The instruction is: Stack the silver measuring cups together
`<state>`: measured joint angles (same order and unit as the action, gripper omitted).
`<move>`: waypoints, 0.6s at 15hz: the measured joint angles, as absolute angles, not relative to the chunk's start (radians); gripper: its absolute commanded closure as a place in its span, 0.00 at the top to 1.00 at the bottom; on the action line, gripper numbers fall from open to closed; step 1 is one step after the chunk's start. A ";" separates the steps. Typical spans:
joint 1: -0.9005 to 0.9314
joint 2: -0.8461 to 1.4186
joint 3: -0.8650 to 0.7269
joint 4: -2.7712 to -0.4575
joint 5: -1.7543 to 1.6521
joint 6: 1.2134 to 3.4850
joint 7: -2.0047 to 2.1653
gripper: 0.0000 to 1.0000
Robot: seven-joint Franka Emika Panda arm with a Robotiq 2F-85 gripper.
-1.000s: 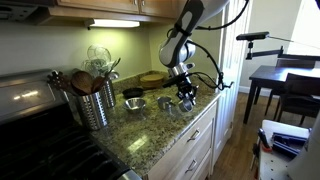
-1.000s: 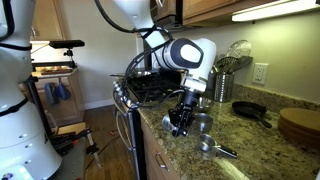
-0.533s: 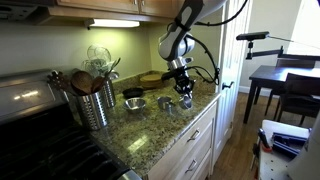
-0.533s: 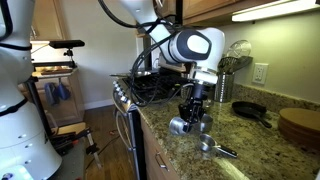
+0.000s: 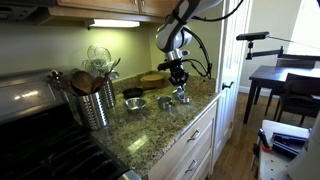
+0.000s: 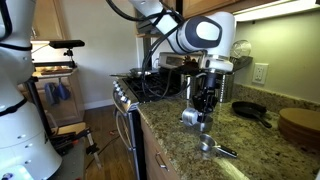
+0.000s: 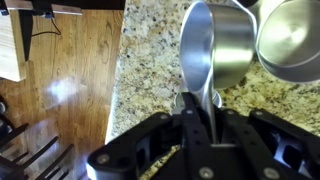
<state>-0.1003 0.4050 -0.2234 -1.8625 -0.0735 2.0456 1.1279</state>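
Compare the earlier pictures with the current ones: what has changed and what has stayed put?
The gripper, shut on the handle of one silver measuring cup, has risen and lifted it off the counter. The other measuring cups, the utensil canister and the dark skillet stayed in place.
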 measured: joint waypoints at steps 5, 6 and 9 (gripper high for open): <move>-0.113 0.435 -0.218 -1.803 -0.003 2.046 1.090 0.08; -0.117 0.448 -0.217 -1.788 0.013 2.046 1.080 0.08; -0.124 0.495 -0.216 -1.733 0.045 2.046 1.057 0.08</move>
